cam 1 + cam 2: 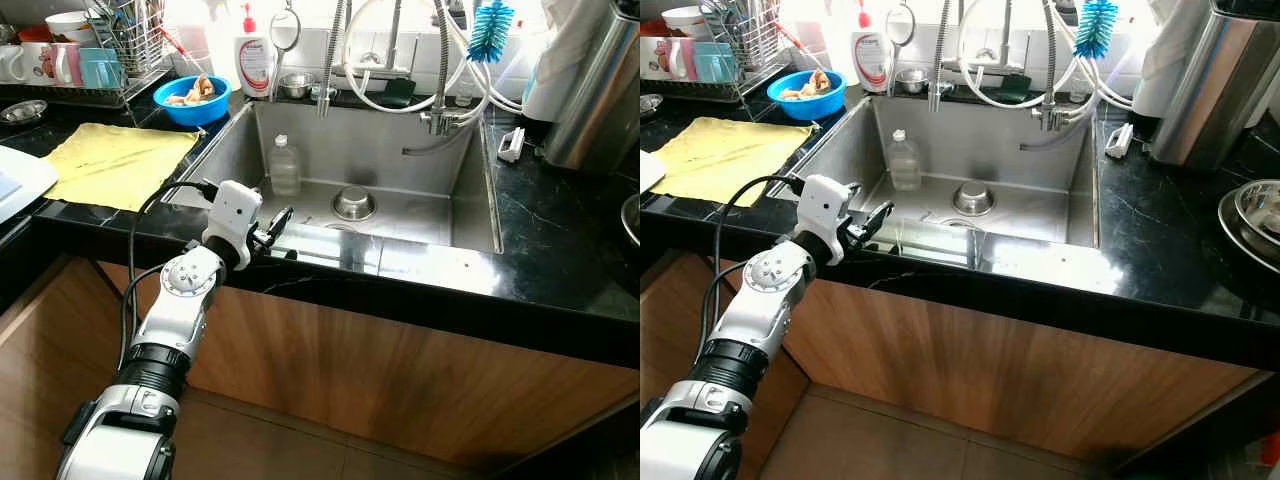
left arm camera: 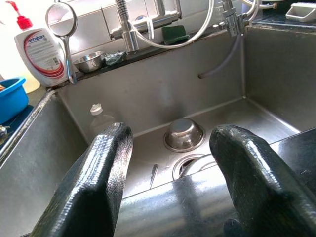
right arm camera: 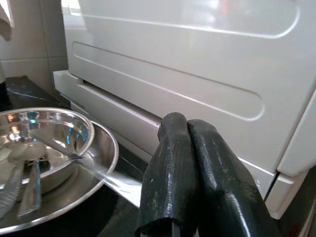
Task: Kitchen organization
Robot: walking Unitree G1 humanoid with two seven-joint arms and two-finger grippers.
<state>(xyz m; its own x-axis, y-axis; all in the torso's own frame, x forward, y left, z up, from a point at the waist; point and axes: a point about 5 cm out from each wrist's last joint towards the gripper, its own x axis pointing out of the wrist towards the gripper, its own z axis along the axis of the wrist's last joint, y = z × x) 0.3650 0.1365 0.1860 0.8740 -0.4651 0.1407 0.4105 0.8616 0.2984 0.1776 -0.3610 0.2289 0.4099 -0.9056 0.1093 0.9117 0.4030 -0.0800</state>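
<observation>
Flat yellow cloth [image 1: 118, 163] on the black stone counter [image 1: 560, 250], left of the steel sink [image 1: 470, 200]. White soap pump bottle with red top [image 1: 255, 58] behind the sink's back-left corner — blue bristle brush [image 1: 489, 28] hangs at back right. White appliance panel [image 3: 197, 74] — right wrist view.

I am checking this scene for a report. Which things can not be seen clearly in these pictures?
- Sink drain: partly hidden behind the counter edge and the left gripper in the left wrist view.
- Blue bowl contents: too small to identify, left eye view.
- Steel bowls: cut off by the right edge, right eye view.
- Dish rack: cut off by the left edge.
</observation>
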